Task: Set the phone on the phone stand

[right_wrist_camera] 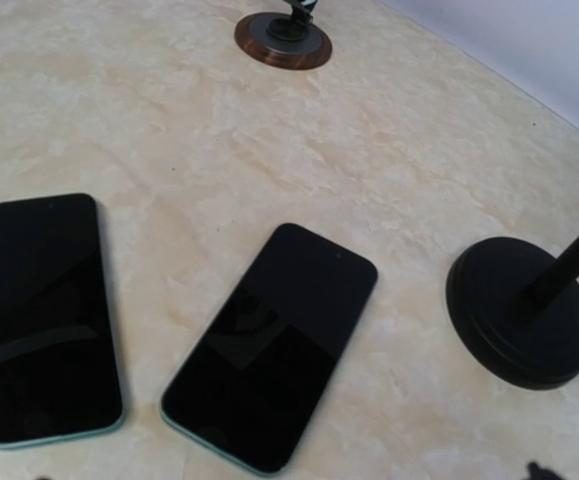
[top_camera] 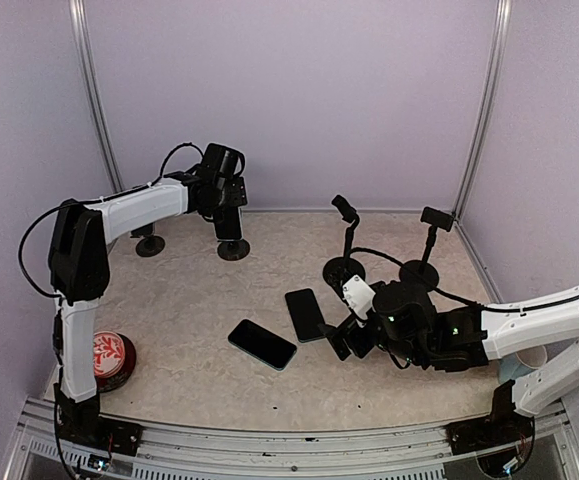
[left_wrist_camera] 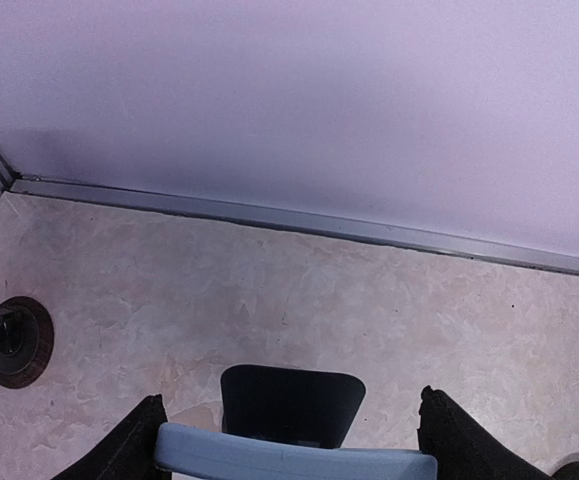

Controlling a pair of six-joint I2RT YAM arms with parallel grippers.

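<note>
We see our left gripper [top_camera: 223, 195] in the upper left of the top view, above a small stand [top_camera: 233, 246]. Its two fingers [left_wrist_camera: 129, 445] are partly open, and a pale blue phone [left_wrist_camera: 289, 462] fills the gap between them, touching both, so we think it is held by its sides. Just past that phone sits a dark holder [left_wrist_camera: 289, 400], which looks like the top of the stand.

Our right gripper [top_camera: 341, 338] is low in the middle right, opened as wide as it goes and holding nothing. Two more phones lie flat on the table [top_camera: 189, 300]: the first phone [right_wrist_camera: 44, 320] at the left of the right wrist view and the second phone [right_wrist_camera: 269, 345] in the middle. A black stand [right_wrist_camera: 524, 325] is near the second one.

We think the step is putting the blue phone onto its stand. Next we should lower it gently into the holder and let go only when it rests there.
</note>
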